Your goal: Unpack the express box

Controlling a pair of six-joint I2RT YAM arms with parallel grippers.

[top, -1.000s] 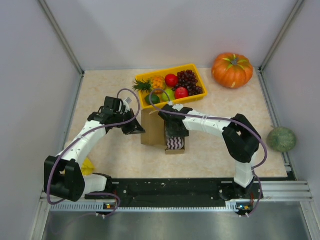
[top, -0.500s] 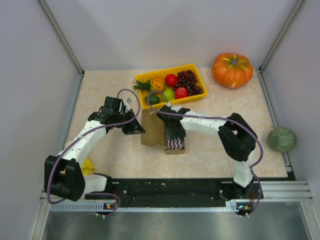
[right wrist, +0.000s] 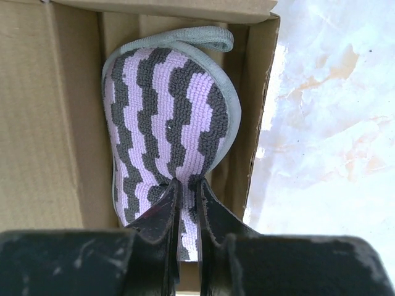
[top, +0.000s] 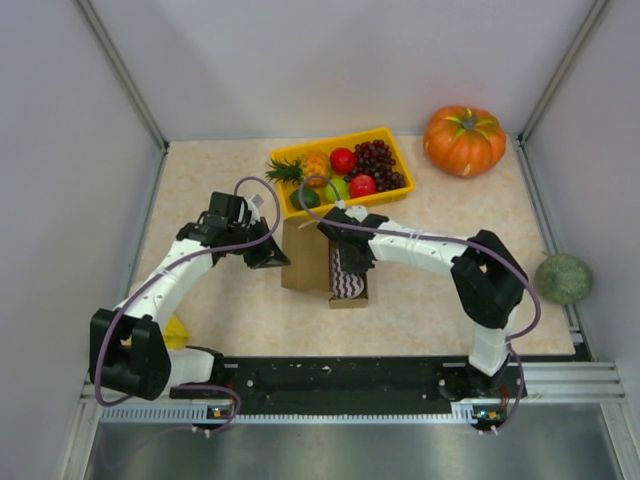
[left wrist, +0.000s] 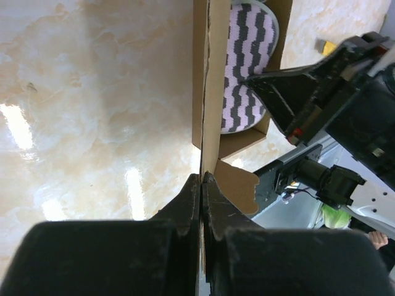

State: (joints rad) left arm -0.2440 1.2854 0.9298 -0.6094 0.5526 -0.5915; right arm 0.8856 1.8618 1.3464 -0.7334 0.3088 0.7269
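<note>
1. A small yellow object (top: 176, 335) is lying by the near left corner of the pale marbled counter (top: 220, 170). It is partly hidden behind the left arm, so I cannot tell what it is.
2. The left gripper (top: 274, 257) (left wrist: 202, 182) is clenching the thin edge of an opened cardboard flap, with its jaws pressed together on the board.
3. That flap belongs to the small flat brown cardboard express box (top: 306, 262) (left wrist: 244, 145) (right wrist: 55, 123). The box is sitting near the middle of the counter, just on the near side of the tray, and its top is standing open.
4. A purple-and-grey striped knitted pad with a grey trim (top: 350, 287) (left wrist: 244, 74) (right wrist: 166, 117) is lying inside the express box, filling its right-hand part.
5. The right gripper (top: 349, 268) (right wrist: 186, 189) is reaching down into the express box. It is grasping a fold of the striped knitted pad between nearly touching fingers.
6. A yellow rectangular plastic tray (top: 330, 143) is resting toward the far edge and holding toy fruit, among them a pineapple, red apples, dark grapes and green pieces.
7. A round orange pumpkin (top: 464, 140) is sitting in the far right corner, apart from the tray.
8. A round dull-green gourd (top: 563, 278) is lying just past the right edge, beside the wall.
</note>
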